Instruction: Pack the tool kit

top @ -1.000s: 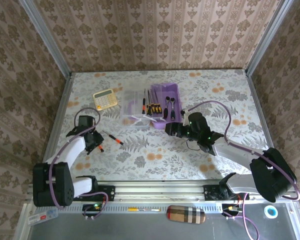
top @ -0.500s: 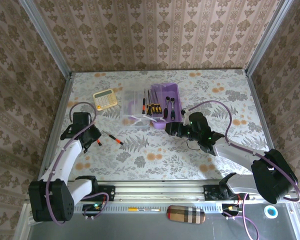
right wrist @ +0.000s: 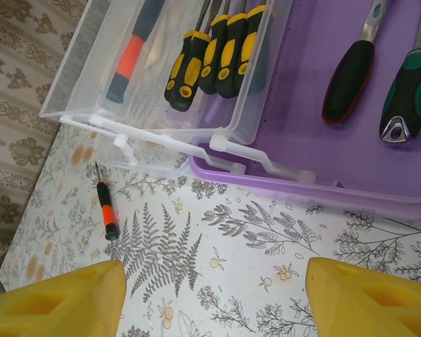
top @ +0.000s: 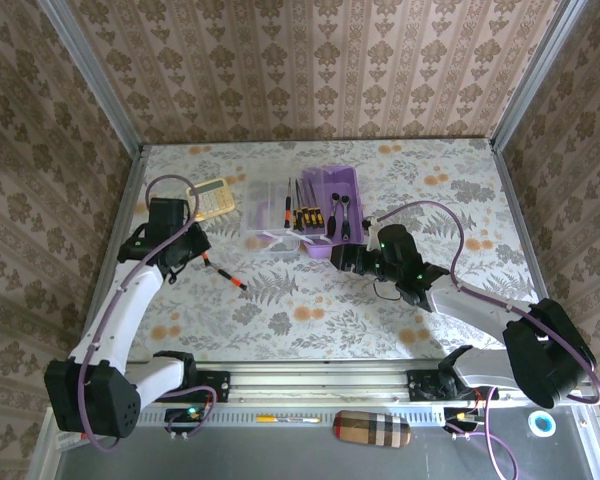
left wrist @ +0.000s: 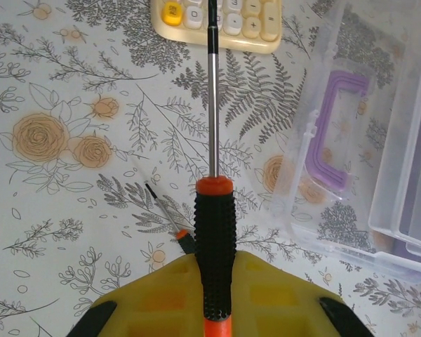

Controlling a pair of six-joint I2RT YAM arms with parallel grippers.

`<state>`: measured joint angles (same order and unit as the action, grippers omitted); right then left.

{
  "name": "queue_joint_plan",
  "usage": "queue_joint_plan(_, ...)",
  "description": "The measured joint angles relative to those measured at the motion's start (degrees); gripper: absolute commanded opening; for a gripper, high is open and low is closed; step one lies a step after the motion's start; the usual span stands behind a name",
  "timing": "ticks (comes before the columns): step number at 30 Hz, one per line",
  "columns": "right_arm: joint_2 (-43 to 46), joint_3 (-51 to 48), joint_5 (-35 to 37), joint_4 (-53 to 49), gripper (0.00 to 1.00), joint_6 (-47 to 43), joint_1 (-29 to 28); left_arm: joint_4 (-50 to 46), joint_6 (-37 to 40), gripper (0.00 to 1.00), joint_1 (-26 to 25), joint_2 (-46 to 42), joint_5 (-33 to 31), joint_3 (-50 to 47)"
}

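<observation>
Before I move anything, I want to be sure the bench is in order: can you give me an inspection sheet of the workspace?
Surface: floral table cover, flat.
Job's things: purple box open, two hand tools inside; clear tray holding packed screwdrivers; small screwdriver loose on the table.
Clutter: calculator.
Grippers: left gripper shut on a long screwdriver; right gripper open, empty.
Cables: purple cables looped along both arms.
Surroundings: patterned walls.

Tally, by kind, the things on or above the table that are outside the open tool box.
Screwdrivers: 2 (held screwdriver in left gripper, loose screwdriver on table)
Calculator: 1
Total: 3
</observation>
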<state>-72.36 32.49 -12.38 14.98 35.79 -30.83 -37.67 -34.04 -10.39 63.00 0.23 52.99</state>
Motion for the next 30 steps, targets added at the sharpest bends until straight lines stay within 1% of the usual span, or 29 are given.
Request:
queue_joint_plan(5,0.0,0.0,0.0,0.0,0.70,0.0,0.0,-0.5,0.0,0.14,-2.4,0.8,-0.4,1.4)
queue_joint_plan(9,0.0,0.0,0.0,0.0,0.70,0.0,0.0,-1.1,0.3,0.14,-5.9,4.2,-0.8,5.4)
queue_joint_plan(22,0.0,0.0,0.2,0.0,0.70,-0.1,0.0,-1.7,4.5,0.13,-19.0,27.1,-1.1,29.6)
queue_joint_plan(26,0.0,0.0,0.2,-0.2,0.70,-0.5,0.0,-2.5,6.1,0.13,-21.3,33.2,-0.6,35.2)
queue_joint_plan(30,0.0,0.0,0.2,-0.2,0.70,-0.9,0.0,-4.0,7.6,0.13,-21.8,37.9,-0.4,39.1)
